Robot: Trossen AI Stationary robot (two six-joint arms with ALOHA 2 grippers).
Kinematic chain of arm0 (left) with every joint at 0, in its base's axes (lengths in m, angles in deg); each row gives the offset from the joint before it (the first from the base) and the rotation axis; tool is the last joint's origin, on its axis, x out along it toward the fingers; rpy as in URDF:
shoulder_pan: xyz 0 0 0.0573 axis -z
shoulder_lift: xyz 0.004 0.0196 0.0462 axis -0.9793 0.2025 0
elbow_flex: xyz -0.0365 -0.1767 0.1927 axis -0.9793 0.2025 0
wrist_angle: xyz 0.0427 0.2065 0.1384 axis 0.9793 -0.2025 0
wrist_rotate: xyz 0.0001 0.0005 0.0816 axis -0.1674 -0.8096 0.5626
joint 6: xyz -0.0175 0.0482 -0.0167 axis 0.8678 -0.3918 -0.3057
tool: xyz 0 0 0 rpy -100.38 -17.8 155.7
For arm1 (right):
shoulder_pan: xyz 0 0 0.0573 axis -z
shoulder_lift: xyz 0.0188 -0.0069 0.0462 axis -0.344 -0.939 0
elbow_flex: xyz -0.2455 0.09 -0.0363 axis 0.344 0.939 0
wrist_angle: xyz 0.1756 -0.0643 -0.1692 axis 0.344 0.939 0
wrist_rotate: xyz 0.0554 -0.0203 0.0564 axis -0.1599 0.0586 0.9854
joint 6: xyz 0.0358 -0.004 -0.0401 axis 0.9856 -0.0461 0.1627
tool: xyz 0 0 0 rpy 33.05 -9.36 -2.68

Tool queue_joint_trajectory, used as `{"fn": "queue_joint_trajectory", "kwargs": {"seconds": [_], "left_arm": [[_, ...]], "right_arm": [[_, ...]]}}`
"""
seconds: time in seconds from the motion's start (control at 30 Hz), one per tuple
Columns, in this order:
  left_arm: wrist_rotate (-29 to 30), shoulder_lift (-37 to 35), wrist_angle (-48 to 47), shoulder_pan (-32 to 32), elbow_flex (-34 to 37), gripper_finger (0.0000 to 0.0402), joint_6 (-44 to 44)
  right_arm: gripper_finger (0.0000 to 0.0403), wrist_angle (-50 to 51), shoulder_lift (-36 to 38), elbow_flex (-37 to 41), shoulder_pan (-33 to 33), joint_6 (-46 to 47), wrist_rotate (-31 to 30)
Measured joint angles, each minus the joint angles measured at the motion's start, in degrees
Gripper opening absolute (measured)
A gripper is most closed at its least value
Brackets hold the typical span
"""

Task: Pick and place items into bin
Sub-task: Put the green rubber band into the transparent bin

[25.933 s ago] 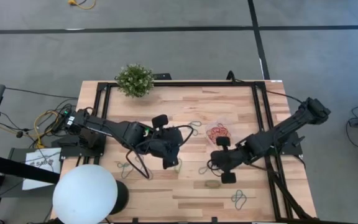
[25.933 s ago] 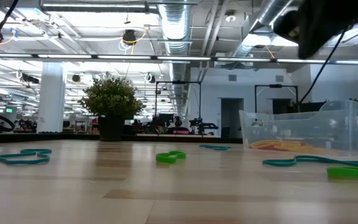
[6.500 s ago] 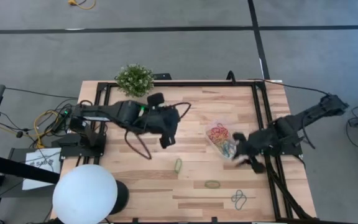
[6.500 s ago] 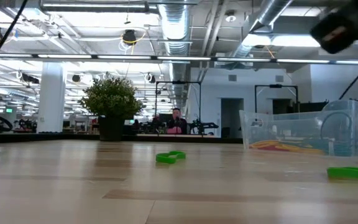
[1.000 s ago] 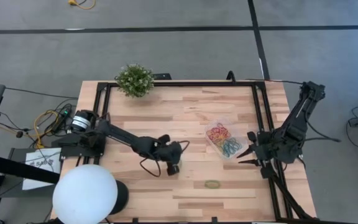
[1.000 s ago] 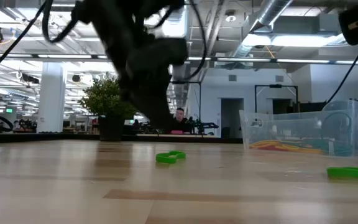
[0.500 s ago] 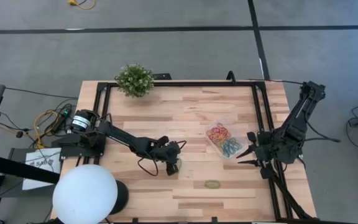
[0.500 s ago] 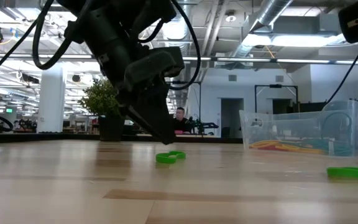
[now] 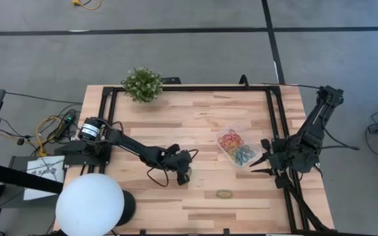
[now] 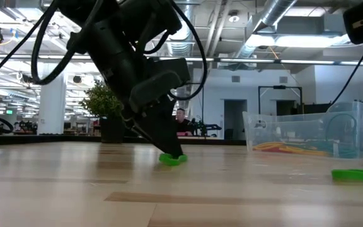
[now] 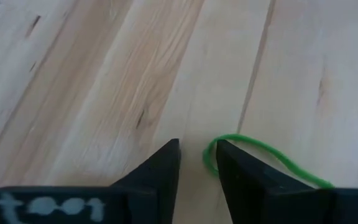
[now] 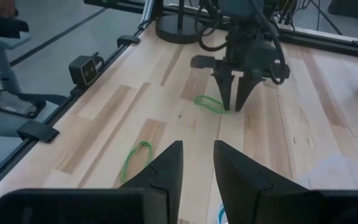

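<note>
Worktop (image 9: 195, 111) of pale planks, carrying a plant (image 9: 142, 84) at the far left corner and the bin (image 9: 235, 147) right of centre. Held a heap of red, orange and blue loops already, against the clear walls in the low view (image 10: 307, 129).

Left pincer (image 9: 183, 176) down at the worktop near the middle, tips at a green band (image 11: 260, 155). Fingers (image 11: 160, 171) slightly parted, nothing gripped yet; band's near end lay against one finger rather than squarely between the two, the rest trailing off to the side. Seen level, tips touching or just above the loop (image 10: 173, 159).

Right pincer (image 9: 262, 162) parked beside the bin's right edge, fingers (image 12: 166, 168) apart and empty, well clear of the work.

Second green band (image 9: 224, 194) nearer the front edge, well apart from the first, also in the right wrist view (image 12: 135, 158).

Judged very light, limp and stretchy, lying flat: likely to slide or flip if nudged. Best pinched across a single strand at the near curve, tips pressed to the wood.
</note>
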Motion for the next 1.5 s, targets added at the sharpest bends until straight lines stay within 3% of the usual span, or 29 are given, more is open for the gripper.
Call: {"fn": "queue_joint_trajectory", "kwargs": {"seconds": [0.17,0.37,0.43,0.63,0.83,0.93,1.1,1.17,1.5], "left_arm": [[0.1,0.0,0.0,0.0,0.0,0.0092,-1.4],[0.1,0.4,6.4,0.0,0.3,0.0011,-6.8],[0.3,0.6,10.2,-0.3,0.4,0.0007,-8.9],[4.9,0.5,31.5,-2.7,0.3,0.0001,-17.3],[4.5,0.4,50.8,-7.5,-0.8,0.0001,-27.7],[3.3,0.4,50.8,-10.9,-3.9,0.0,-28.7],[-9.1,4.9,47.4,-15.9,-12.5,0.0,-26.4],[-11.5,8.2,44.0,-16.9,-16.8,0.0,-26.1],[-11.5,24.5,18.4,-18.1,-39.0,0.0,-27.3]], "right_arm": [[0.0085,0.1,0.0,0.0,0.0,0.0,0.0],[0.0085,0.0,0.0,0.0,0.0,0.0,0.0],[0.0085,0.0,0.0,0.0,0.0,0.0,-0.1],[0.0085,0.0,0.0,0.0,0.0,0.0,-4.8],[0.0085,0.0,0.0,0.0,0.0,-0.3,-4.8],[0.0085,0.0,0.0,0.0,0.0,-0.5,-4.8],[0.0085,0.1,0.0,0.0,0.0,-0.5,-4.9],[0.0085,0.1,0.0,0.0,0.0,-0.5,-4.9],[0.0085,1.9,0.0,0.0,0.0,-0.5,-4.7]]}}
